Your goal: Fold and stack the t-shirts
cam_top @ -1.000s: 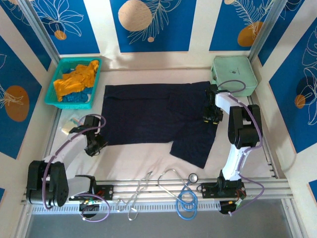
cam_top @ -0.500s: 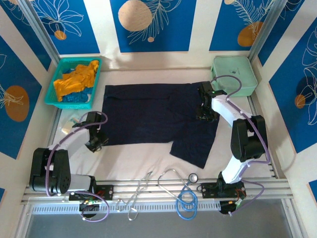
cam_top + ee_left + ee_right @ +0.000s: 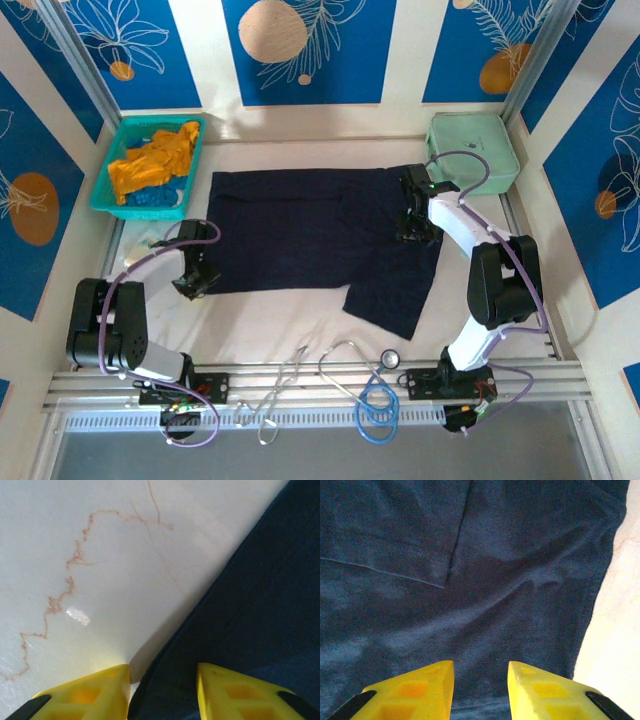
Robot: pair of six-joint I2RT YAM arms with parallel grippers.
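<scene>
While the navy t-shirt (image 3: 300, 235) lies spread flat on the desk (image 3: 280, 320) | left hand (image 3: 162, 680) parted, astride its near-left hem, gripping nothing | right hand (image 3: 480, 672) parted over the right-sleeve side, empty | step, judged: taking hold for first fold | next: both must close on cloth edges.

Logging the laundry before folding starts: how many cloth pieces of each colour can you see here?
Navy t-shirt: 1
Mustard-orange t-shirt: 1
Bright blue t-shirt: 1
Total: 3
</scene>
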